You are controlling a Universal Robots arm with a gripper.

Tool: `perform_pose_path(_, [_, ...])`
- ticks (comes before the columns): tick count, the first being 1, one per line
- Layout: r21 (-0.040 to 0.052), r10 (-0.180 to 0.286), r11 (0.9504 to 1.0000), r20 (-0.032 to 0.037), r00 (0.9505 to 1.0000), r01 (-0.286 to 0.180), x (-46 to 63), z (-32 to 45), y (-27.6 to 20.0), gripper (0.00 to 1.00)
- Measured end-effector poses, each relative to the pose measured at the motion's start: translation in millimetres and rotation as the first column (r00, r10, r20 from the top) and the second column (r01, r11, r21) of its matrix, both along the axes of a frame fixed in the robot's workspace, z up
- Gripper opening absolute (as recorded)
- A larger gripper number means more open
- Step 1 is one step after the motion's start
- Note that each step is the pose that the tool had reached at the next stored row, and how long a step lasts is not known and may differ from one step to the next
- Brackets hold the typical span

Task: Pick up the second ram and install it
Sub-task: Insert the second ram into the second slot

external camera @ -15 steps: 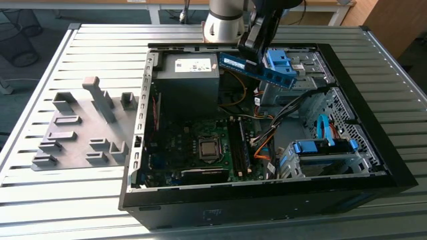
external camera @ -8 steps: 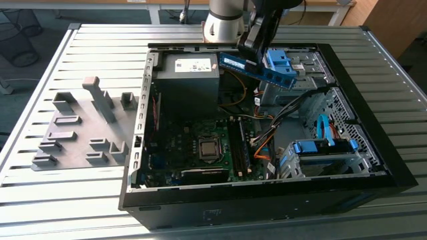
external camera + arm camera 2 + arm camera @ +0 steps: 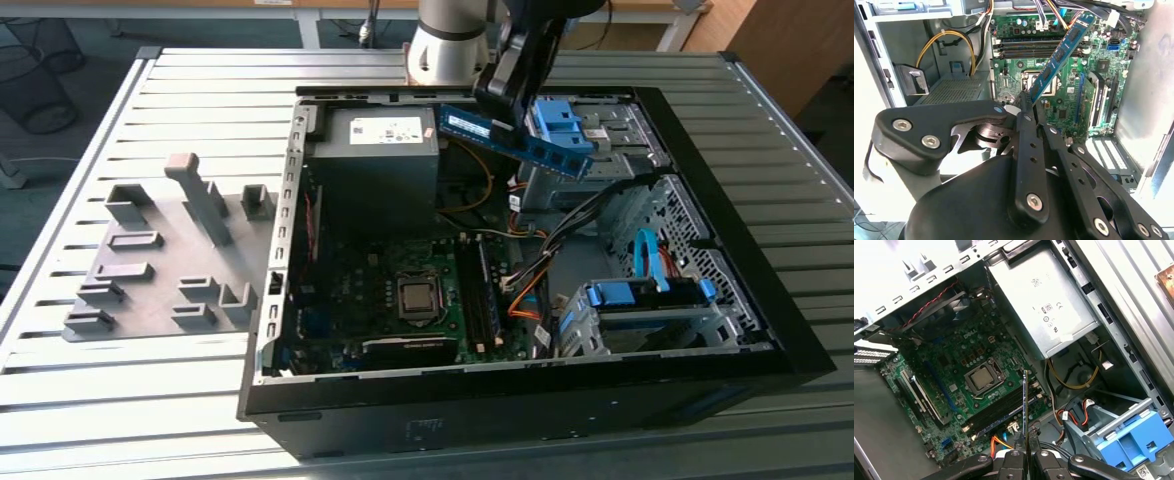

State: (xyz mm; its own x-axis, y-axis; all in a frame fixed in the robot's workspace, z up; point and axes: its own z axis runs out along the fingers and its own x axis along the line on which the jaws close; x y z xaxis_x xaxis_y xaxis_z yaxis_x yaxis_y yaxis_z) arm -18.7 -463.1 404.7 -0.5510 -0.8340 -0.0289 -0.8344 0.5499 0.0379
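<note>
My gripper (image 3: 499, 112) is shut on the second ram (image 3: 518, 140), a thin blue-green stick with black chips. I hold it near its middle in the air, above the open computer case (image 3: 747, 300) near the back. In the second wrist view the ram (image 3: 1059, 55) slants away from the gripper (image 3: 1027, 102) over the green motherboard (image 3: 1069, 100) and its long dark memory slots (image 3: 1039, 47). In the first wrist view the ram (image 3: 1025, 405) shows edge-on, rising from the gripper (image 3: 1025, 460) over the slots (image 3: 1001, 412) beside the processor (image 3: 983, 380).
A grey power supply (image 3: 380, 150) sits beside the held stick. Bright-blue drive-bay clips (image 3: 561, 125) and another blue bay (image 3: 647, 295) stand at the exterior view's right, with orange and black cables (image 3: 527, 290) between. A grey slotted holder tray (image 3: 174, 270) lies outside the case.
</note>
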Motion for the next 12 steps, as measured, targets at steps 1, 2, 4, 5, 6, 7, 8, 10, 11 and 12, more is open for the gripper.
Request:
perform_pose_path(1, [0.0000,-0.002,1.0000,0.0000,1.0000,0.002,0.0,0.0,0.0,0.14])
perform_pose_path(2, [0.0000,-0.003,1.0000,0.0000,1.0000,0.003,0.0,0.0,0.0,0.14])
perform_pose_path(4, [0.0000,-0.006,1.0000,0.0000,1.0000,0.006,0.0,0.0,0.0,0.14])
perform_pose_path(5, [0.0000,-0.008,1.0000,0.0000,1.0000,0.008,0.0,0.0,0.0,0.14])
perform_pose_path(6, [0.0000,-0.009,1.0000,0.0000,1.0000,0.009,0.0,0.0,0.0,0.14])
perform_pose_path(7, [0.0000,-0.011,0.9999,0.0000,0.9999,0.011,0.0,0.0,0.0,0.14])
perform_pose_path(8, [0.0000,-0.012,0.9999,0.0000,0.9999,0.012,0.0,0.0,0.0,0.14])
perform_pose_path(10, [0.0001,-0.015,0.9999,0.0000,0.9999,0.015,0.0,-0.1,0.0,0.14])
perform_pose_path(11, [0.0000,-0.016,0.9999,0.0000,0.9999,0.016,0.0,0.0,0.0,0.14])
perform_pose_path(12, [0.0000,-0.018,0.9998,0.0000,0.9998,0.018,0.0,0.0,0.0,0.14])
